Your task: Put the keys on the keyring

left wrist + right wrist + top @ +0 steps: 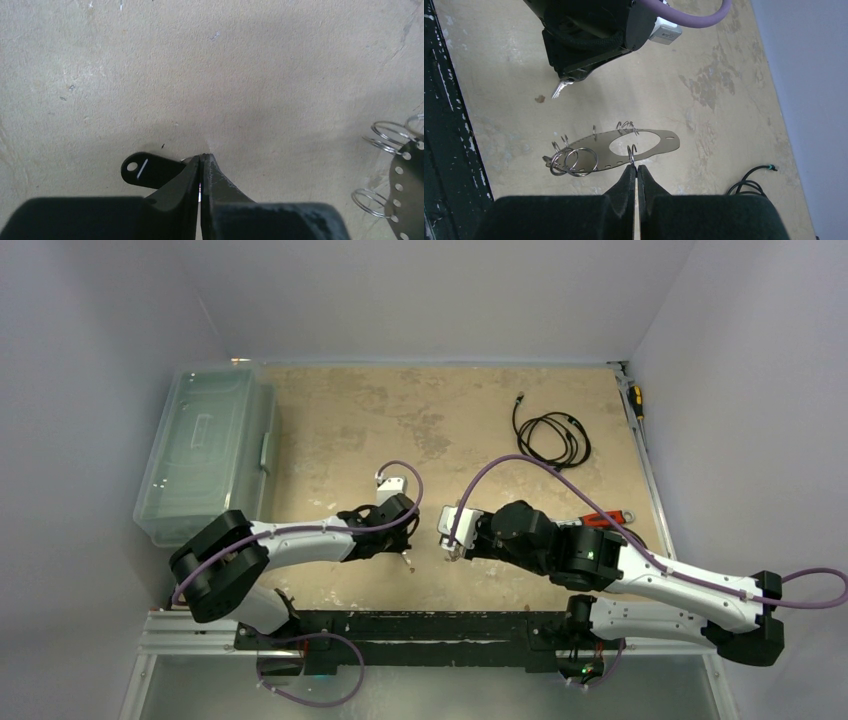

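The black-headed key [142, 170] lies on the tabletop under the closed fingers of the left gripper [202, 157] — and the keyring [600, 146] is clamped by its near edge in the right gripper [634, 169].

Plain pale walls [440, 290] enclose a tan, blotchy tabletop [400, 410] (worn in patches); a black rail [420, 625] lines its near edge.
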Controlling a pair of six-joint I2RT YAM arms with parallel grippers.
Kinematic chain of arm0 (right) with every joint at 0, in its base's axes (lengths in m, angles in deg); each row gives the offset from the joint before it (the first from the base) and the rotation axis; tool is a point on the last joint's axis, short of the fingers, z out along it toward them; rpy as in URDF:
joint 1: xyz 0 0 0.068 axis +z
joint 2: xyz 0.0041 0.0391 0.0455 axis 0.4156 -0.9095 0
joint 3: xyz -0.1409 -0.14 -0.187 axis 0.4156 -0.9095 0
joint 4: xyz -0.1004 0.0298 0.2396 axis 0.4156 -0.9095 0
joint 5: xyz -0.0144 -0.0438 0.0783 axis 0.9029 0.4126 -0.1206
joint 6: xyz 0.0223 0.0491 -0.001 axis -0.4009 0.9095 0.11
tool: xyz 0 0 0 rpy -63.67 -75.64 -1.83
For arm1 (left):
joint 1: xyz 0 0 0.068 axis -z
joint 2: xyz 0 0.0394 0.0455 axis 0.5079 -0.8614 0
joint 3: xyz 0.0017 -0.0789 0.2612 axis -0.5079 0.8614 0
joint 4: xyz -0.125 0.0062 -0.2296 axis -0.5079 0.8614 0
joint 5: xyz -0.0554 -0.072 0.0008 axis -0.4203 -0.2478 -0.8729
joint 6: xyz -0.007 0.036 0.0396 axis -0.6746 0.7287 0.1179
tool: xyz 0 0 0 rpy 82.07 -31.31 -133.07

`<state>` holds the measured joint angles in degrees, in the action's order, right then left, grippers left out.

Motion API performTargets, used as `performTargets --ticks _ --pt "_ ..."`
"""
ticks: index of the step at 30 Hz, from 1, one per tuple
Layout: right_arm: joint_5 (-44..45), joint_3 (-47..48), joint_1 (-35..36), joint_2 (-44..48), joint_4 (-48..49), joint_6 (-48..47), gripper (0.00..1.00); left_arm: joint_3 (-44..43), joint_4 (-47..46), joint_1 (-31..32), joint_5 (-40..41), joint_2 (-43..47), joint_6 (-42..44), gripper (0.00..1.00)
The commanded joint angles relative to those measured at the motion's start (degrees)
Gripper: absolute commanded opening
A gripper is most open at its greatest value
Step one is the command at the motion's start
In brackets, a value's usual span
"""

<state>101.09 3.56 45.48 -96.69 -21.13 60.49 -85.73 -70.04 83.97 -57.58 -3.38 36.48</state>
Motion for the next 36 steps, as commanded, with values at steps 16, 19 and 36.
performTargets --ticks 16,19,36 --pt "0.1 -1.5 0.2 5.5 6.4 0.5 0.0 5.8 -4.9 1.2 -13.2 22.2 14.9 0.0" --pt "0.3 -2.0 0.2 6.1 6.8 0.5 0.0 5.2 -2.0 1.2 -11.9 25.3 15.0 0.0" --pt "0.7 -3.4 0.2 5.3 7.6 1.7 0.0 1.4 6.2 1.2 5.0 10.7 10.0 0.75"
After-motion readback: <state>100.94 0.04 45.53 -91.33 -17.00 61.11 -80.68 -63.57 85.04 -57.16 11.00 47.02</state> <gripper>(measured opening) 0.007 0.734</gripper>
